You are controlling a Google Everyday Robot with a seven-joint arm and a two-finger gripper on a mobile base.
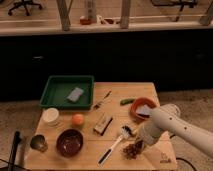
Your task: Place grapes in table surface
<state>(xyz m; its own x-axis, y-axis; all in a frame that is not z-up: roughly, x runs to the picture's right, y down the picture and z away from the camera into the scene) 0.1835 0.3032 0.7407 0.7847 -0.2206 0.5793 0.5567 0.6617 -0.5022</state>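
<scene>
Across the lower half of the camera view lies the table surface (117,95), a light wooden, roughly square top with pale plank grain and a small dark mark at its front right corner. All positions below are referenced to the green tray (67,92), which occupies the back left corner of the tabletop.

1. White robot arm (175,125): enters from the right edge of the view, well to the right of and in front of the tray, and slopes down to the front right part of the tabletop.
2. Green tray: rectangular, holding a grey sponge-like pad (75,93) lying flat inside it.
3. Orange-red bowl (141,108): well to the right of the tray, near the right table edge, partly covered by the arm.
4. Dark maroon bowl (69,142): directly in front of the tray, near the front table edge.
5. White brush (114,145): in front of and to the right of the tray, lying diagonally, head toward the arm.
6. White cup (50,116): just in front of the tray's left end.
7. Grapes (133,148): a dark brownish-purple cluster, well in front of and to the right of the tray, resting on the table surface.
8. Orange fruit (77,119): just in front of the tray.
9. Gripper (142,143): at the arm's lower end, right at the grapes. The claw is closed, but whether it has hold of the grapes cannot be told.
</scene>
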